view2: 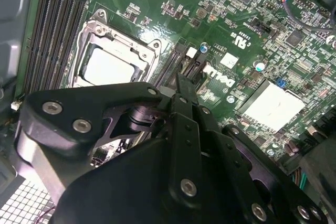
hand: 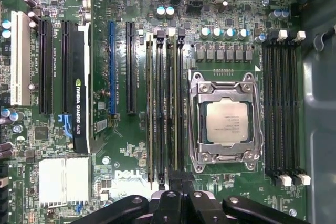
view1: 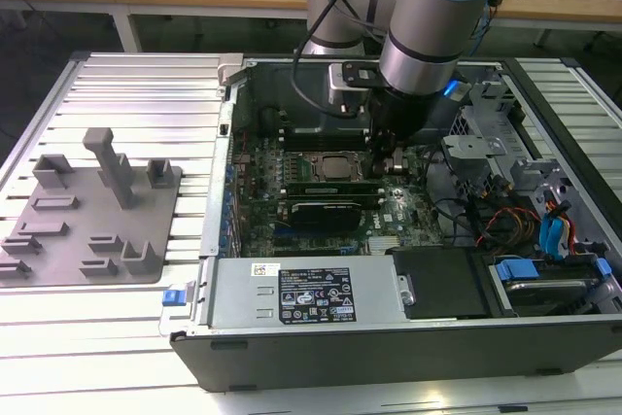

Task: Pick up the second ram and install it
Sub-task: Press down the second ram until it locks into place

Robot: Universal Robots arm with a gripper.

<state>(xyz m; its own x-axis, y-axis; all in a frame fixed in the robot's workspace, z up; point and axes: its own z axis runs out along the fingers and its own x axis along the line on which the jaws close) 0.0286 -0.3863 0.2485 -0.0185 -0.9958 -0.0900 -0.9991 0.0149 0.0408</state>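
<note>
In the exterior view my gripper (view1: 384, 164) is down inside the open computer case (view1: 389, 349), just beside the processor (view1: 335, 164). A thin green strip next to it looks like the second ram (view1: 326, 185), standing in the memory slots. The grey tray (view1: 58, 230) on the exterior view's left is well apart from me.

In the second wrist view my gripper (view2: 182, 85) reaches toward the black slots beside the processor (view2: 107, 66). My own linkage covers the near end of those slots, so I cannot see how the stick meets them.

In the first wrist view the second ram (hand: 173, 108) runs edge-on between the processor (hand: 227, 123) and the black card (hand: 79, 77). My gripper (hand: 176, 179) is at its near end. I am not clamped on the stick; whether I am resting on it, I cannot tell.

To do this well, I judge the stick must stay square to its slot, pressed straight down and evenly. The near latch is hidden under me, and the far latch is too small to read.
</note>
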